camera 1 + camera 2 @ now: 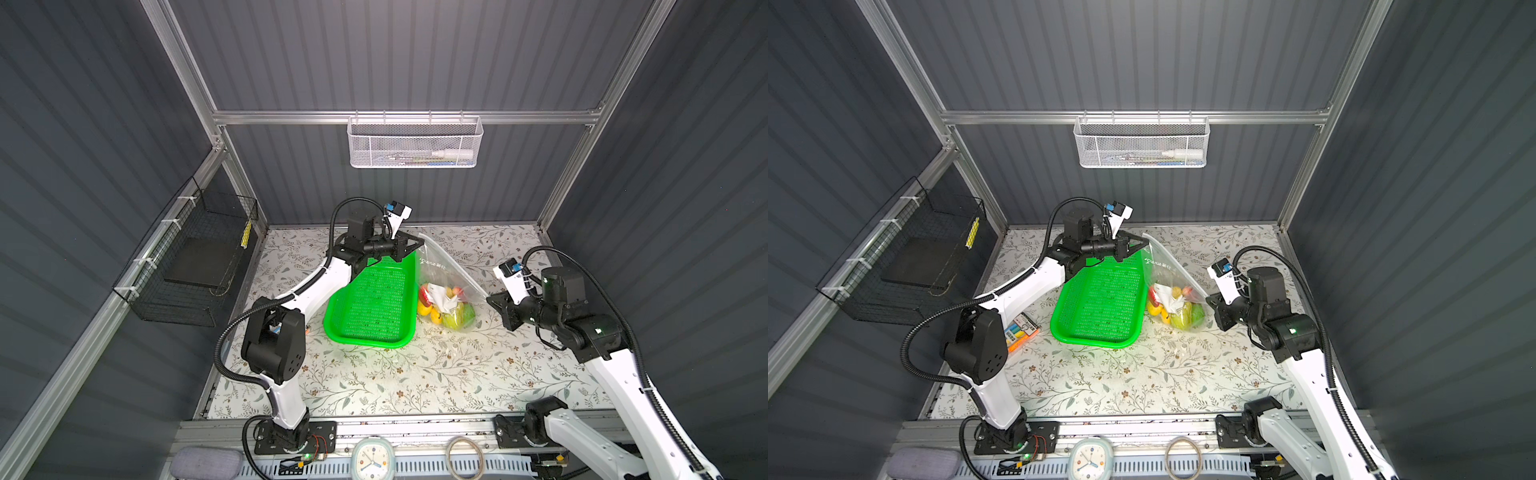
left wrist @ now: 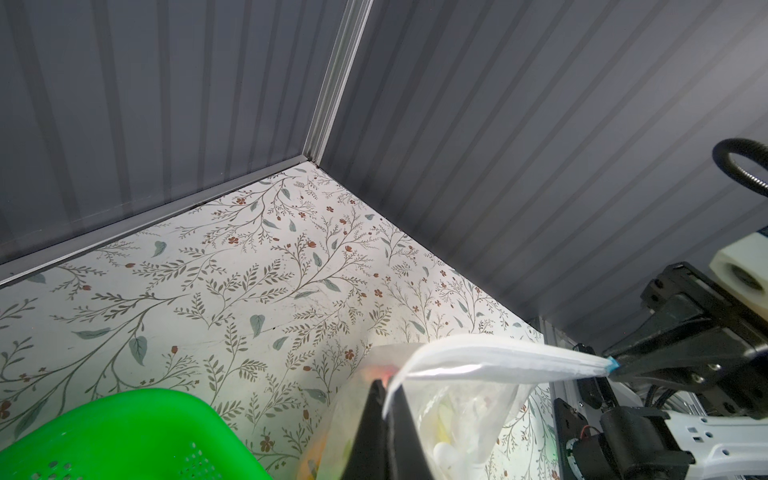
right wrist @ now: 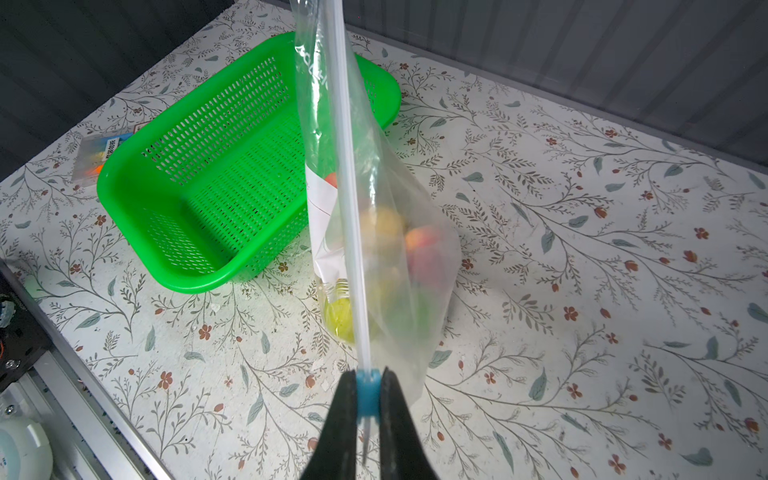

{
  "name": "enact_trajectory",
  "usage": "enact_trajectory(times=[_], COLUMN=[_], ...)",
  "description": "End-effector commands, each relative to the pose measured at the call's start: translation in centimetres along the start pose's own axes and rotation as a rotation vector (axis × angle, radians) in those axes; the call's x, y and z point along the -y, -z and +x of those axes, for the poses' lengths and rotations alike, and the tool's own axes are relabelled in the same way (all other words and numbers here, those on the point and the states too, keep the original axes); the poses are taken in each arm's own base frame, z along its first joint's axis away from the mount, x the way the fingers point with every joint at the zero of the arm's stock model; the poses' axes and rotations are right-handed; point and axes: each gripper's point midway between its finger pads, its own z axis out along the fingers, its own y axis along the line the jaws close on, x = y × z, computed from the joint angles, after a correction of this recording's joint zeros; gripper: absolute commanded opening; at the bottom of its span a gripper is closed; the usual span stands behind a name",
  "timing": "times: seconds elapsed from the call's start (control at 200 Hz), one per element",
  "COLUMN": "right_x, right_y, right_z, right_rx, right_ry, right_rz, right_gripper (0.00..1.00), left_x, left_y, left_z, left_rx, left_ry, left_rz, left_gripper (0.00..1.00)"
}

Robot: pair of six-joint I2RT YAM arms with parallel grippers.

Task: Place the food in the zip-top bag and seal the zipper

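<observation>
The zip-top bag (image 1: 441,266) hangs stretched between my two grippers, beside the green basket, in both top views. The food (image 1: 444,306) lies bunched in its lower end: yellow, red and green pieces (image 3: 382,226). My left gripper (image 2: 386,384) is shut on the bag's far corner (image 1: 1144,242), at the end of the mouth edge. The zipper (image 3: 347,208) runs as a straight white strip from there to my right gripper (image 3: 368,374). That gripper is shut on the light-blue slider (image 3: 368,395), at the near corner (image 1: 490,297). The bag's white label patch (image 3: 322,208) faces the basket.
The green basket (image 1: 361,340) stands with nothing in it just left of the bag. An orange packet (image 1: 1021,332) lies by the left arm's elbow. A black wire basket (image 1: 191,266) hangs on the left wall and a white mesh one (image 1: 413,143) on the back wall.
</observation>
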Motion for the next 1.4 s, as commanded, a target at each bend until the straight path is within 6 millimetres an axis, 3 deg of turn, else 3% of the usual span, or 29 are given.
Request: enact_trajectory(times=[0.0, 0.135, 0.49, 0.685, 0.785, 0.855, 1.0, 1.146, 1.276, 1.396], right_x=[-0.1, 0.0, 0.5, 0.4, 0.1, -0.1, 0.3, 0.9, 1.4, 0.2], right_y=[0.0, 0.3, 1.3, 1.3, 1.0, 0.8, 0.8, 1.3, 1.0, 0.0], right_z=[0.8, 0.9, 3.9, 3.4, 2.2, 1.0, -1.5, -3.8, -5.5, -6.8], right_rx=[-0.048, -0.064, -0.145, -0.128, -0.092, -0.046, 0.065, 0.136, 0.155, 0.179], right_ry=[-0.022, -0.017, -0.021, -0.019, -0.027, -0.031, -0.006, 0.044, 0.080, 0.081], right_rz=[-0.009, 0.004, 0.066, 0.056, 0.027, 0.013, 0.027, 0.060, 0.069, -0.025], right_gripper=[0.05, 0.05, 0.05, 0.05, 0.07, 0.13, 0.47, 0.68, 0.77, 0.78], left_x=[-0.7, -0.9, -2.4, -1.8, 0.1, 1.6, 4.6, 6.7, 7.1, 7.2], left_y=[0.3, 0.2, 0.0, -0.1, -0.3, -0.4, -0.7, -1.4, -1.7, -1.8], left_z=[-1.2, -1.1, -0.7, -0.8, -0.9, -0.7, 0.1, 0.8, 0.9, 0.7], left_rx=[0.044, 0.035, 0.013, 0.010, 0.021, 0.024, 0.001, -0.034, -0.041, -0.040], left_ry=[-0.020, -0.023, -0.017, -0.020, -0.036, -0.057, -0.094, -0.113, -0.116, -0.117], left_rz=[-0.054, -0.062, -0.123, -0.098, -0.005, 0.049, 0.133, 0.180, 0.189, 0.189], left_gripper=[0.00, 0.00, 0.00, 0.00, 0.00, 0.00, 0.00, 0.00, 0.00, 0.00])
